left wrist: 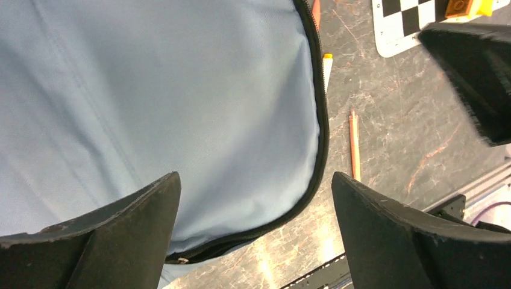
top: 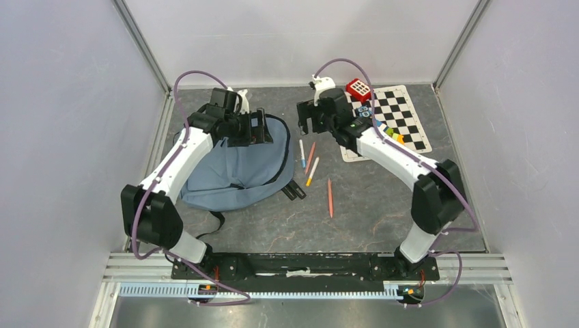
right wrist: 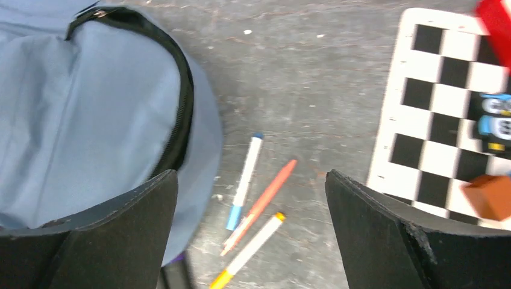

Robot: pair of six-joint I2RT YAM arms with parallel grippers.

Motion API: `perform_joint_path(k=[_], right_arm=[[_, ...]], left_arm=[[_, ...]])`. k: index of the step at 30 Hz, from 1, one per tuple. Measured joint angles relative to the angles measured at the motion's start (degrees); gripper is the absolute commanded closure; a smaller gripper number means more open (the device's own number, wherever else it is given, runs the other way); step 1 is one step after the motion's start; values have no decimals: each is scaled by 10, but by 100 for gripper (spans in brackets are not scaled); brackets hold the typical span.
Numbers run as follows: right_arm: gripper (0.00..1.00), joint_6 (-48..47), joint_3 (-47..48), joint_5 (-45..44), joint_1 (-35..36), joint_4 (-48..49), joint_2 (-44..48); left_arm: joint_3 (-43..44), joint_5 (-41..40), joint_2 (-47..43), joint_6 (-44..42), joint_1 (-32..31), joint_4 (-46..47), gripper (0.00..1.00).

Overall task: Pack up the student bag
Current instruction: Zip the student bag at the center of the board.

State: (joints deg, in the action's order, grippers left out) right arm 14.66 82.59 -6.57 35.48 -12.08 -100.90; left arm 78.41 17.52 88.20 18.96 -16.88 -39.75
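Observation:
The student bag (top: 229, 171) lies flat on the left of the table, blue-grey with a black zipper (left wrist: 320, 129) along its rounded edge. My left gripper (top: 257, 128) hovers open and empty over the bag's far right edge; in the left wrist view (left wrist: 256, 201) its jaws stand wide apart over the fabric and zipper. My right gripper (top: 305, 120) is open and empty just right of the bag, above the pens. In the right wrist view (right wrist: 252, 201) the bag (right wrist: 78, 120) lies left, and a blue-tipped pen (right wrist: 244, 180), an orange pen (right wrist: 265, 194) and a yellow-tipped pen (right wrist: 250, 250) lie between the jaws.
An orange pencil (top: 330, 197) lies alone nearer the front. A checkered mat (top: 392, 119) at the back right carries a red keypad toy (top: 358, 89) and small coloured blocks (top: 390, 132). Black strap ends (top: 293, 190) stick out from under the bag. Walls close in on three sides.

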Motion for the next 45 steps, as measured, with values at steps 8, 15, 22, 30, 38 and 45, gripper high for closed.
perform_joint_path(k=[8, 15, 22, 30, 38, 45], right_arm=[[6, -38, -80, -17, -8, 19, 85], [10, -37, -94, 10, -5, 24, 90], [11, -26, -95, 39, -5, 29, 90], [11, -16, -128, 56, -5, 43, 91], [12, -10, -133, 65, -5, 50, 95], [12, -8, -134, 89, -5, 62, 96]], left_arm=[[-45, -83, -76, 46, 17, -48, 5], [-196, -121, -159, 118, 29, -78, 34], [-265, -146, -171, 158, 31, -65, 51], [-285, -190, -171, 184, 34, -19, 55], [-304, -215, -164, 203, 41, 12, 58], [-315, -217, -146, 205, 40, 35, 65]])
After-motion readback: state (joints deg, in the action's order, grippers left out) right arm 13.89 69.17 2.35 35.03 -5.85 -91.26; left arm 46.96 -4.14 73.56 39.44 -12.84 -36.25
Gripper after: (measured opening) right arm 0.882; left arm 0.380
